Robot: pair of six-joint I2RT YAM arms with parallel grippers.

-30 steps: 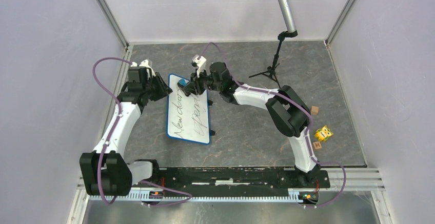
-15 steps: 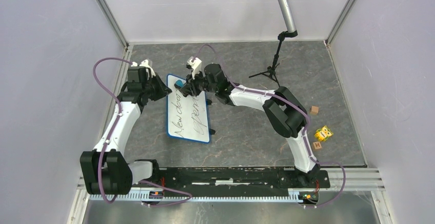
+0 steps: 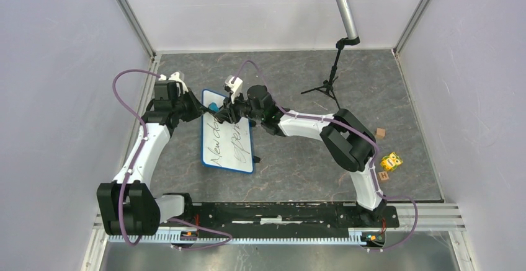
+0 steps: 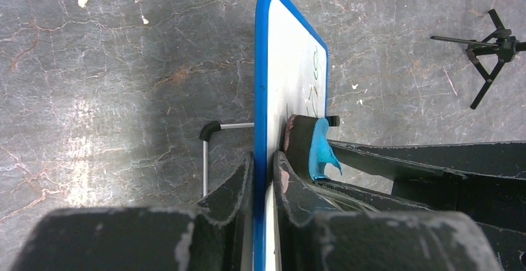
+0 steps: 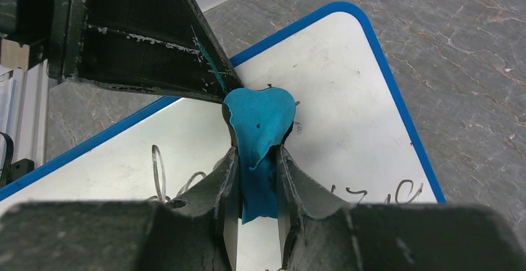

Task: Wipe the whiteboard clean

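Observation:
The whiteboard [image 3: 243, 148], blue-rimmed with black handwriting, lies on the grey floor between the arms. My left gripper [image 3: 197, 111] is shut on its far-left rim; in the left wrist view the blue rim [image 4: 260, 91] runs straight between the left gripper's [image 4: 263, 159] fingers. My right gripper [image 3: 219, 111] is shut on a blue eraser [image 3: 214, 106] at the board's far left corner, right beside the left gripper. In the right wrist view the eraser [image 5: 257, 119] sticks out past the right gripper [image 5: 256, 156] over the white face [image 5: 335, 97], with writing on either side.
A microphone on a small black tripod [image 3: 327, 86] stands at the back right. Small wooden blocks [image 3: 380, 133] and a yellow toy [image 3: 391, 160] lie by the right arm. A wire foot [image 4: 209, 131] props the board's underside. Walls close in on three sides.
My left gripper has closed onto the board's rim. The right gripper with the eraser has slid left across the far end of the board, toward the left gripper.

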